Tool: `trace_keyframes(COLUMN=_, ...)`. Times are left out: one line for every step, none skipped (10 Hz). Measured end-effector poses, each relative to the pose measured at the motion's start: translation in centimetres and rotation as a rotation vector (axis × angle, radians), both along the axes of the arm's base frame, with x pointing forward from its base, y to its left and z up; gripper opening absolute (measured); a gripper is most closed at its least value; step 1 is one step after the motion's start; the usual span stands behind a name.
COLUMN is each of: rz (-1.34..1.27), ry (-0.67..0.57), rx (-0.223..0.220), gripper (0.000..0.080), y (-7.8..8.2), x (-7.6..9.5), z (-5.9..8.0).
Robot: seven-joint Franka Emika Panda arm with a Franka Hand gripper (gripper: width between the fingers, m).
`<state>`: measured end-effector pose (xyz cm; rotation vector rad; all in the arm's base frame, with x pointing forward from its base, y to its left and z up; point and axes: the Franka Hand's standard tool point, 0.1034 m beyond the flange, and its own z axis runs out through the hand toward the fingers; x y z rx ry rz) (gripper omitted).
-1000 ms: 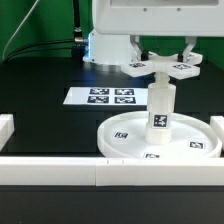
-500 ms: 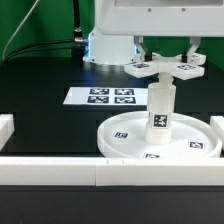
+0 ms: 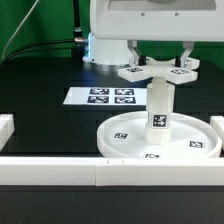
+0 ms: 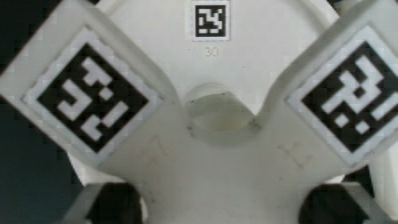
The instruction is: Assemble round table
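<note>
Two fingers [image 3: 138,50] clamped on cross-shaped base [image 3: 157,71], over upright leg [image 3: 160,100], disc [image 3: 185,125] below

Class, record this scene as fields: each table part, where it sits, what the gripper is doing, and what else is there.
disc: flat on the table, just behind the front bar
leg: upright at the disc's middle
base: held level over the leg's top; contact cannot be told
gripper: shut on the base, from above
marker board: flat, beyond the disc toward the exterior view's left
bars: white, along the front edge
</note>
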<state>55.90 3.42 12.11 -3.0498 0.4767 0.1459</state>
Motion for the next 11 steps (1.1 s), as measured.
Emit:
trace_keyframes(rz=0.0, ry=-0.001, rx=-0.002, gripper=0.0439, y=0.0, x=-0.02, z=-0.26)
trace_keyframes(rz=0.001, ry=0.0, rx=-0.004, gripper=0.0439, y=0.08, x=-0.07, z=-0.52)
trace_keyframes(rz=0.004, ry=-0.002, rx=-0.006, gripper=0.0439, y=0.17, x=-0.07, z=-0.84)
trace_keyframes(rz=0.005, ry=-0.008, rx=-0.007, gripper=0.0439, y=0.23, x=0.05, z=-0.85)
trace_keyframes(rz=0.012, ry=-0.009, rx=-0.006, gripper=0.0439, y=0.22, x=0.08, z=-0.86)
trace_keyframes(rz=0.019, ry=-0.014, rx=-0.006, gripper=0.0439, y=0.18, x=0.17, z=-0.85)
trace_keyframes(rz=0.02, ry=-0.02, rx=-0.008, gripper=0.0439, y=0.14, x=0.3, z=-0.83)
trace_keyframes(rz=0.02, ry=-0.02, rx=-0.008, gripper=0.0439, y=0.14, x=0.3, z=-0.83)
trace_keyframes(rz=0.02, ry=-0.02, rx=-0.008, gripper=0.0439, y=0.14, x=0.3, z=-0.83)
trace_keyframes(rz=0.02, ry=-0.02, rx=-0.008, gripper=0.0439, y=0.14, x=0.3, z=-0.83)
trace_keyframes(rz=0.02, ry=-0.02, rx=-0.008, gripper=0.0439, y=0.14, x=0.3, z=-0.83)
